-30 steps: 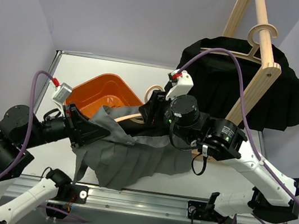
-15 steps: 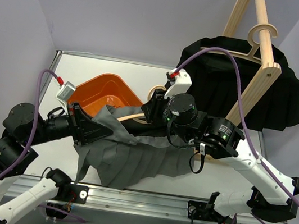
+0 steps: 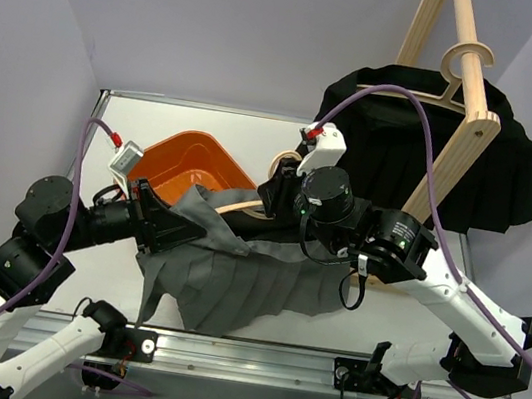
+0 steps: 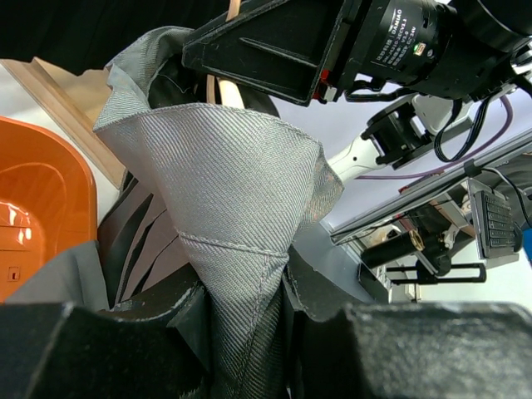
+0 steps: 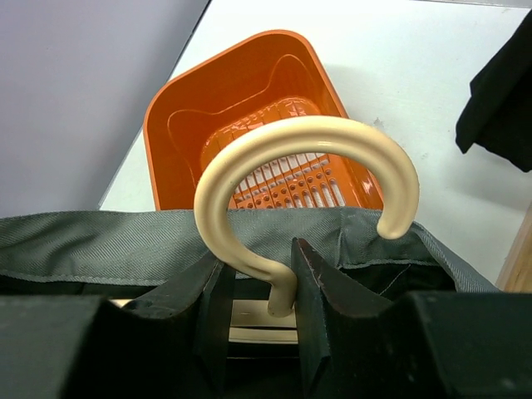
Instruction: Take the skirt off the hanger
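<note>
A grey pleated skirt (image 3: 233,280) hangs from a wooden hanger with a cream hook (image 3: 283,161), held above the table. My left gripper (image 3: 185,230) is shut on the skirt's waistband at its left end; in the left wrist view the grey cloth (image 4: 224,183) is pinched between the jaws (image 4: 245,332). My right gripper (image 3: 268,198) is shut on the hanger at the neck of the hook (image 5: 283,141), with the fingers either side of the stem (image 5: 262,274). The waistband (image 5: 125,241) lies across just behind the fingers. The hanger's bar is mostly hidden by cloth.
An orange basket (image 3: 176,160) sits on the table behind the skirt, also in the right wrist view (image 5: 241,75). A black skirt (image 3: 481,183) hangs on another hanger from a wooden rack (image 3: 461,119) at the back right.
My left gripper has moved right and slightly back with the waistband, bunching the skirt's left end toward the hanger. The right gripper has shifted only a little.
</note>
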Robot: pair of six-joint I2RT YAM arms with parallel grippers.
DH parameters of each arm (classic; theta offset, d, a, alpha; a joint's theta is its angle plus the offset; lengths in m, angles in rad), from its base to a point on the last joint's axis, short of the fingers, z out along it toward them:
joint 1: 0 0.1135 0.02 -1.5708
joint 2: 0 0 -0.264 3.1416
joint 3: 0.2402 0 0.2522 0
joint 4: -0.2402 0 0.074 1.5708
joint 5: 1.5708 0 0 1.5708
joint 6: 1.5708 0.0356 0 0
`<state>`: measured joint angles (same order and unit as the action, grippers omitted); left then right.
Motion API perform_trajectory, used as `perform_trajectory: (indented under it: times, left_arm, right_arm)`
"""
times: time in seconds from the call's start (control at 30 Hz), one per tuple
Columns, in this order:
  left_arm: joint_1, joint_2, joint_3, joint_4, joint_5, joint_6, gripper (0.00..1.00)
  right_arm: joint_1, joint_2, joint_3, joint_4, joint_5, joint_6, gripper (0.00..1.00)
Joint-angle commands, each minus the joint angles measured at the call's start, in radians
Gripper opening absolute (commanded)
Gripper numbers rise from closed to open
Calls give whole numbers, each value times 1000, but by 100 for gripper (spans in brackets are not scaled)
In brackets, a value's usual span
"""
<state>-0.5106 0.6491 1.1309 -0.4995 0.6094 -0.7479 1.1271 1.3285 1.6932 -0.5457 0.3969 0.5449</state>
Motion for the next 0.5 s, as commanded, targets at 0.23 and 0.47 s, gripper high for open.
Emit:
perform_trajectory:
  times: [0.23,0.47]
  left_arm:
    - [1,-3,70,52,-48,33,2]
    - [1,-11,59,75,-33,30,2]
  right_arm:
    - [-49,-11,64,-69,42,-25,60]
    - [-148,-47,66,-94,-15,-25,100]
